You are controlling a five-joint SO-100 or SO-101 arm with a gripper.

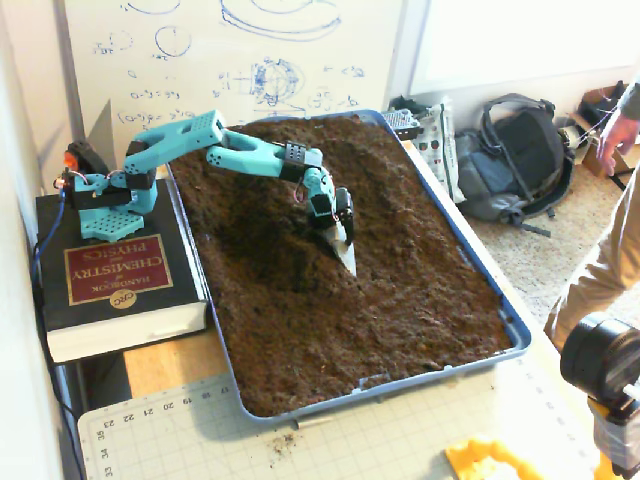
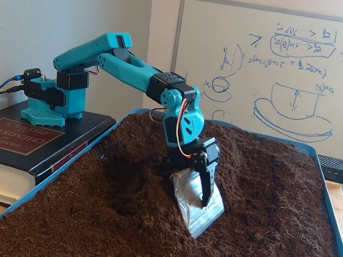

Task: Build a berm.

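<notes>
From where I stand, the teal plastic arm's gripper (image 2: 204, 199) points down into the blue tray (image 1: 512, 330) filled with loose dark brown soil (image 1: 400, 300). The black fingers are clenched on a crumpled silver sheet-metal blade (image 2: 195, 206), which stands steeply with its lower edge touching the soil near the middle of the tray.

The berm is hardly formed. In the side fixed view I see only a low rounded swelling of soil (image 2: 252, 160) behind and to the right of the blade, and a darker hollow (image 2: 126, 201) to its left.

I judge the soil to be light, dry and crumbly. It will not hold together and cannot be grasped with the fingers, so it must be pushed or scooped with the blade, and it will slide down again if heaped too steeply. The blade looks thin, so it may bend in a deep cut.
</notes>
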